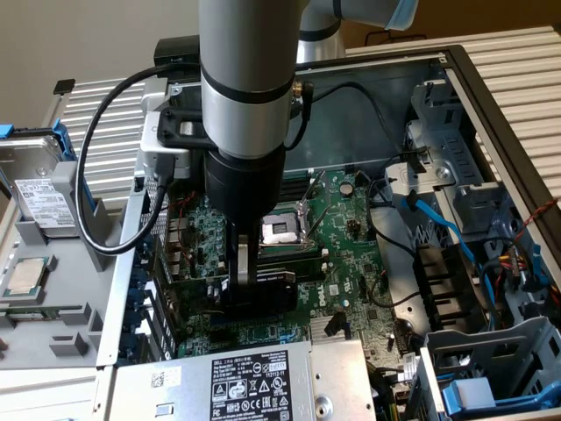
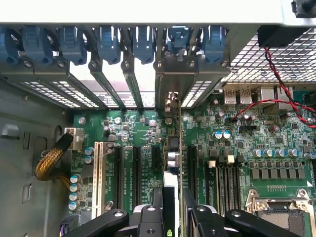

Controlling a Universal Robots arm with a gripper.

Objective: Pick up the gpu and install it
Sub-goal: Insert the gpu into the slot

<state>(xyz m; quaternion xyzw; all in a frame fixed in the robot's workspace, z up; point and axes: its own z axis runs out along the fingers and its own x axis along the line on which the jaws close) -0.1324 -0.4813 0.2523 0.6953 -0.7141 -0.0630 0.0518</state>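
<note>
black two-finger gripper (image 1: 246, 274) clamped on small black-shrouded green-board gpu (image 1: 267, 289), held edge-down over large green motherboard (image 1: 351, 228) inside open computer case (image 1: 491, 96), silver bracket toward rear slots.

We see a green motherboard (image 1: 351, 228) dotted with small silver and black parts, inside a grey metal case (image 1: 377, 83). The gpu (image 1: 263, 289) shows a black shroud; in the wrist view its board edge (image 2: 174, 148) is thin and green, with a silver bracket (image 2: 173, 79). The gripper (image 1: 243, 276) is black with a pale silver finger, below a grey and black arm (image 1: 245, 88). Blue slot clips (image 2: 111, 42) line the case rear. We note a white expansion slot (image 2: 98, 173) among black ones, a twisted red-and-black wire (image 2: 281, 74), a yellow braided cable (image 2: 49, 163), blue cables (image 1: 438, 219), and a black-and-white label (image 1: 250, 386) on the silver power supply (image 1: 342, 368).
</note>
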